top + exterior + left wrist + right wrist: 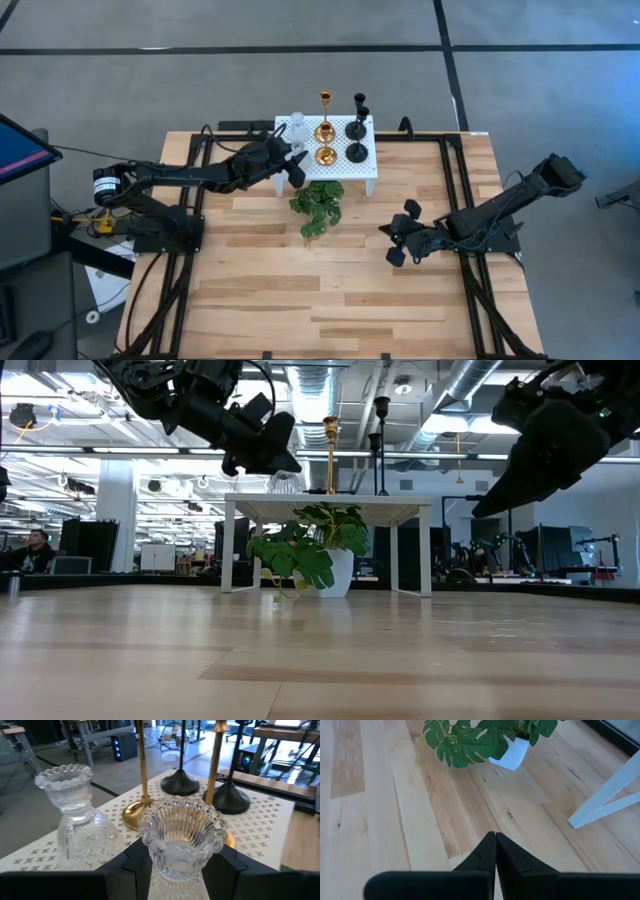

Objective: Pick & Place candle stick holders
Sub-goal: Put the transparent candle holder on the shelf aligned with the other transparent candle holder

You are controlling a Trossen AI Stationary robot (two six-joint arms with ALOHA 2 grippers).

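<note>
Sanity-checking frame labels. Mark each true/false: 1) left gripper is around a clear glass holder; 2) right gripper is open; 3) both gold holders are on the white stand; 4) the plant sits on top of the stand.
1) True: the left gripper has its fingers either side of a clear glass holder.
2) False: the right gripper is shut and empty, above bare table.
3) True: the gold holders stand on the white stand.
4) False: the plant sits on the table beside the stand.

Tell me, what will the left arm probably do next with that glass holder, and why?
Probably let go of it: the left gripper is opening around the clear glass holder, which appears still on the white stand beside the other glass holder.
</note>
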